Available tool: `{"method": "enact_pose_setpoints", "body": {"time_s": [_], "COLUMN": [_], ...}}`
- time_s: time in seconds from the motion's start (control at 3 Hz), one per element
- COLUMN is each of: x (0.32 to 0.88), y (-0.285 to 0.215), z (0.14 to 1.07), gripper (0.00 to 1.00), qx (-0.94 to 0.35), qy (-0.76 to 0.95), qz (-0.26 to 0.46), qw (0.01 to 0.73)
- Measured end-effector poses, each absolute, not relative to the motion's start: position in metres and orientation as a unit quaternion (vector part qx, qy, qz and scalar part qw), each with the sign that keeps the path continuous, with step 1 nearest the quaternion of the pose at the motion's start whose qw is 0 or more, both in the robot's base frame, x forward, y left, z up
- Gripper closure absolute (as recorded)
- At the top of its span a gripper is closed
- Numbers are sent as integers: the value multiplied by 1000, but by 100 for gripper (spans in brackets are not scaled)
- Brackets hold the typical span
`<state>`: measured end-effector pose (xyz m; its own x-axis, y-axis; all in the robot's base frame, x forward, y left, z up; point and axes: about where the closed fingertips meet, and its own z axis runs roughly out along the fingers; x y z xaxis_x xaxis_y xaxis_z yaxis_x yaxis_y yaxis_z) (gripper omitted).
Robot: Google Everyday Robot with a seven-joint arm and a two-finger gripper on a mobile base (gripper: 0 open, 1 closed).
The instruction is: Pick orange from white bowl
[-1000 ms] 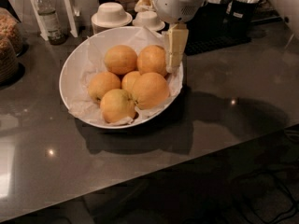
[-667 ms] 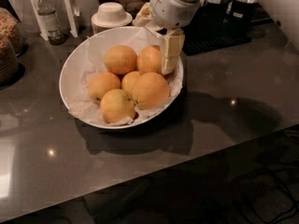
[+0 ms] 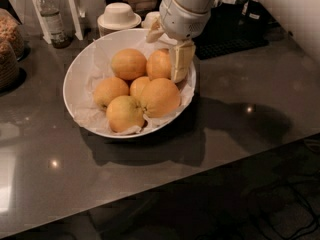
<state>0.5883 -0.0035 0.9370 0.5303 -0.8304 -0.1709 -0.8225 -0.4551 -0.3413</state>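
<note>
The white bowl [image 3: 75, 74], lined with crinkled white paper, stands on the dark counter and holds several large oranges. My gripper [image 3: 179, 64] reaches down from the top into the bowl's back right part. It is right beside the back right orange [image 3: 158, 64] and touches or nearly touches its right side. It is just above the big front orange [image 3: 160, 98]. Other oranges lie at the back left [image 3: 129, 64], left [image 3: 110, 91] and front [image 3: 124, 114]. The white wrist [image 3: 184, 14] hides the bowl's far right rim.
An upturned white dish [image 3: 118, 15] stands behind the bowl. A bottle [image 3: 50, 19] stands at the back left, and a container of snacks [image 3: 7, 49] at the far left. A black tray [image 3: 235, 29] sits at the back right. The counter's front edge [image 3: 210, 169] runs diagonally.
My gripper has moved left and down into the bowl, closer against the back right orange. The oranges and the bowl have not moved.
</note>
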Motion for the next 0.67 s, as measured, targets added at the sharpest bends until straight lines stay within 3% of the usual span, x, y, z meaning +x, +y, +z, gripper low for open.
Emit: {"method": "enact_pose_setpoints", "body": {"time_s": [0.67], "x": [585], "y": [-7], "z": [927], "gripper": [20], "qx": [-853], "qy": [487], "qz": [-18], "qw": [189]}}
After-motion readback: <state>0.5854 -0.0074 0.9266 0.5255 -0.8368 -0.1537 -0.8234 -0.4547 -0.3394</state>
